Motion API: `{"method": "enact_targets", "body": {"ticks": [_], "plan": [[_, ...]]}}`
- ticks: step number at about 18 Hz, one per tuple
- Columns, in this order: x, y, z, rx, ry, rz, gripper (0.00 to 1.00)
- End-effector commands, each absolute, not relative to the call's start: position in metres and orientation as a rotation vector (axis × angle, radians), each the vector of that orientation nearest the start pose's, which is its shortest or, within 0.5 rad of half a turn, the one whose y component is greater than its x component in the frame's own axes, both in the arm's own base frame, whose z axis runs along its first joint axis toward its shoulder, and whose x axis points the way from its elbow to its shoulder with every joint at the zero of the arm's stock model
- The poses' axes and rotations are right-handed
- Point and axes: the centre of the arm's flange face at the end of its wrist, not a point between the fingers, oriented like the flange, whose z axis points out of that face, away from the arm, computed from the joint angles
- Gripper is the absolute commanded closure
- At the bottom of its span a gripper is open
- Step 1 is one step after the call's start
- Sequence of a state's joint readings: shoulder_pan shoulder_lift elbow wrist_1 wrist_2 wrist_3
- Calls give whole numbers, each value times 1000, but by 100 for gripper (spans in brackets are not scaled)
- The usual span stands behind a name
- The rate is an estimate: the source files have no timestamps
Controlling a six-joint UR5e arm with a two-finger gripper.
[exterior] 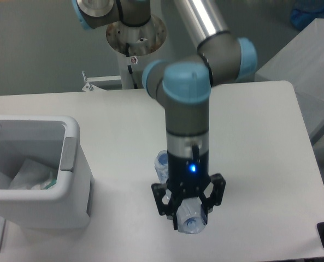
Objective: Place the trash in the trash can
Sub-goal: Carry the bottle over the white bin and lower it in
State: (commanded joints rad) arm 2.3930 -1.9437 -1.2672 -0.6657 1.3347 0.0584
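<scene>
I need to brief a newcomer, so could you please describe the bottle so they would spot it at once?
Follow the arm down to its tool near the table's front edge. The bottle is the clear plastic thing clamped there, unlike the wrapper lying in the white bin.

Hand (189,212) points down, closed (blue light on).

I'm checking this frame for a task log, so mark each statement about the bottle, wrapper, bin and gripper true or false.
1. The gripper holds the plastic bottle. True.
2. The crumpled wrapper lies on the table beside the bin. False: it lies inside the trash can.
3. The trash can stands at the right edge of the table. False: it stands at the left edge.
4. The bottle is not yet in the trash can. True.
5. A blue light glows on the arm's wrist. True.
</scene>
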Motion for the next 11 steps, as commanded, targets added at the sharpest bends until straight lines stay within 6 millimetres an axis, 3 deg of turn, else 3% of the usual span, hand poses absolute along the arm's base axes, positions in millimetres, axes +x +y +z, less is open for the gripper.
{"method": "enact_targets", "body": {"ticks": [3, 7, 11], "plan": [[-373, 580, 580, -2106, -705, 175, 37], [-318, 578, 618, -2066, -641, 142, 37], [-273, 588, 631, -2066, -574, 108, 37]]}}
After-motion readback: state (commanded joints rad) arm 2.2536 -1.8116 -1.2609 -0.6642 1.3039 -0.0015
